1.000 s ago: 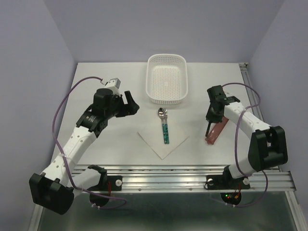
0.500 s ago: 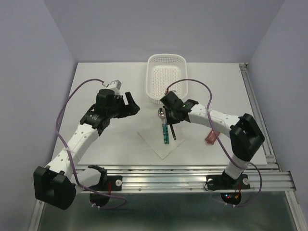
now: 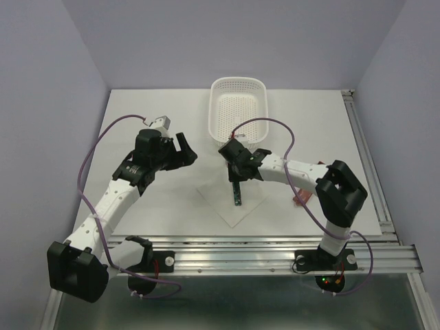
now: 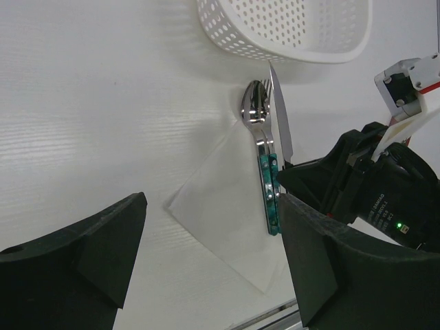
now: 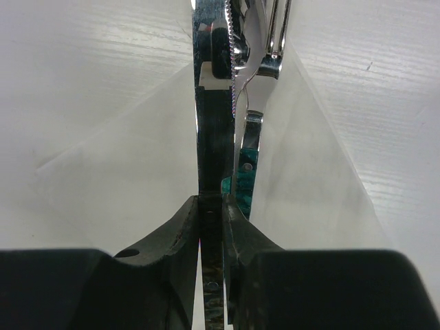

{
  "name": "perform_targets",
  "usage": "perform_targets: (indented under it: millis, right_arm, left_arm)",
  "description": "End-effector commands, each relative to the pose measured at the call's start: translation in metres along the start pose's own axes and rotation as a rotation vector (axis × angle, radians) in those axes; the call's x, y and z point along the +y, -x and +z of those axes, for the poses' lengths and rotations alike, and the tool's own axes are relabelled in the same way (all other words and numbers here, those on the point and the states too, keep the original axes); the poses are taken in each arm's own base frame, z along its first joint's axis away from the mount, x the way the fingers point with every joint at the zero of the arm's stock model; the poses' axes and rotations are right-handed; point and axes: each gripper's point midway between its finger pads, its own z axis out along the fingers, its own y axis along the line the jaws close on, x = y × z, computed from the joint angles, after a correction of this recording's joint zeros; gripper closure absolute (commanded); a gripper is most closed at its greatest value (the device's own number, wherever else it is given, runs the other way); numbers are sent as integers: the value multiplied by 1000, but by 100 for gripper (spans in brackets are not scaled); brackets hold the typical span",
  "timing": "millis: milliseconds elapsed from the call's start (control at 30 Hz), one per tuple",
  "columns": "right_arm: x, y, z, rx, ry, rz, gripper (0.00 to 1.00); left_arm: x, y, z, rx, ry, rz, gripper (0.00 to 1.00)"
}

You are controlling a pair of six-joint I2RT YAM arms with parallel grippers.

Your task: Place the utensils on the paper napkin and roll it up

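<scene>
The white paper napkin (image 3: 218,201) lies as a diamond in front of the basket. A spoon with a silver bowl (image 4: 255,104) and green handle (image 3: 236,195) lies on it, pointing at the basket. My right gripper (image 3: 236,173) is shut on the dark handle of a serrated knife (image 5: 213,103), held close to the spoon's handle (image 5: 244,177) over the napkin (image 5: 124,158). The knife's blade (image 4: 281,120) reaches toward the basket. My left gripper (image 3: 184,147) is open and empty, hovering left of the napkin (image 4: 220,199).
A white perforated basket (image 3: 238,140) stands behind the napkin, and its near rim (image 4: 289,51) is close to the knife tip. A reddish object (image 3: 300,199) lies right of the napkin. A metal rail (image 3: 261,247) runs along the near table edge.
My right arm has swung from the right side of the table to the napkin with the knife in its grip. The left arm has barely moved.
</scene>
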Motion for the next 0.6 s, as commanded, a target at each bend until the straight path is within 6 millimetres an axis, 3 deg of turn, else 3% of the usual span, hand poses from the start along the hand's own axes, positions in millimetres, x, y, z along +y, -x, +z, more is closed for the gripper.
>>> perform_targets:
  millis: [0,567]
  right_arm:
    - [14,9,5,-60,10,38,96]
    - [-1,-11,18,-32,-79,39,89]
  left_arm:
    - [-6,14,-10,-51,-14,22,12]
    - [-1,0,-6,-24,-16,2,12]
